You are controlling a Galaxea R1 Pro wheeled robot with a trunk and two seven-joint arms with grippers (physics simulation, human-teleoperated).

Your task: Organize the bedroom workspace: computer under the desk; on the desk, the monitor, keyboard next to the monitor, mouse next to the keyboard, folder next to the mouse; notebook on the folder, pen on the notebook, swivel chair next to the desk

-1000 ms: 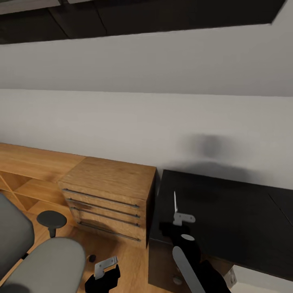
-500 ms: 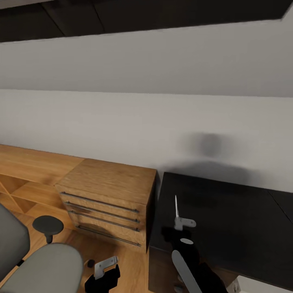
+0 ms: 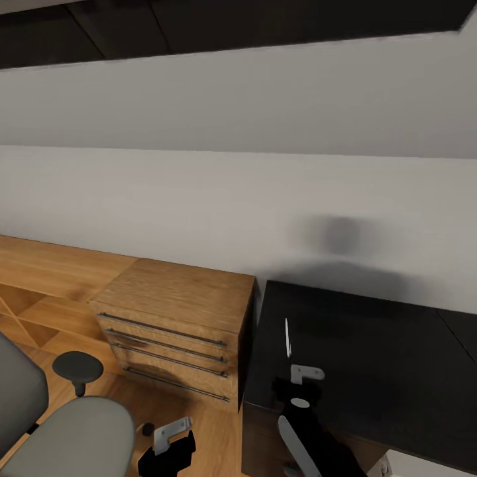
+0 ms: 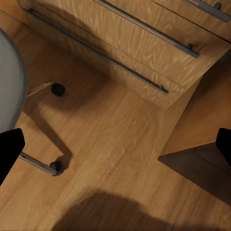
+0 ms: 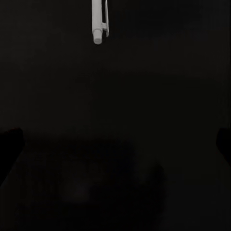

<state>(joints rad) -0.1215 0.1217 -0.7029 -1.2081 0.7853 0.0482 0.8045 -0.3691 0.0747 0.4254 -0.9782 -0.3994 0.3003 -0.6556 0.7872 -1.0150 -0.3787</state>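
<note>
1. Now, your slim white pen (image 3: 287,337) lies flat on the glossy black top of the desk (image 3: 371,344), near its left edge, just beyond your right gripper (image 3: 303,375) and apart from it; in the right wrist view the pen (image 5: 99,20) lies ahead of the fingers, out past the gap between them.
2. Your right gripper hangs over the desk top with its dark fingertips (image 5: 10,139) spread wide at either edge of the wrist picture, holding nothing.
3. Your left gripper (image 3: 171,434) sits low over the wooden floor (image 4: 110,144), its fingers (image 4: 9,147) likewise far apart and empty.
4. To its left stands the swivel chair with grey seat (image 3: 73,430) and black oval armrest; its chrome leg and caster (image 4: 53,166) show below the left gripper.
5. Between chair and desk, further off, stands a light wooden drawer unit with long metal handles (image 3: 179,324), set against the pale wall.
</note>
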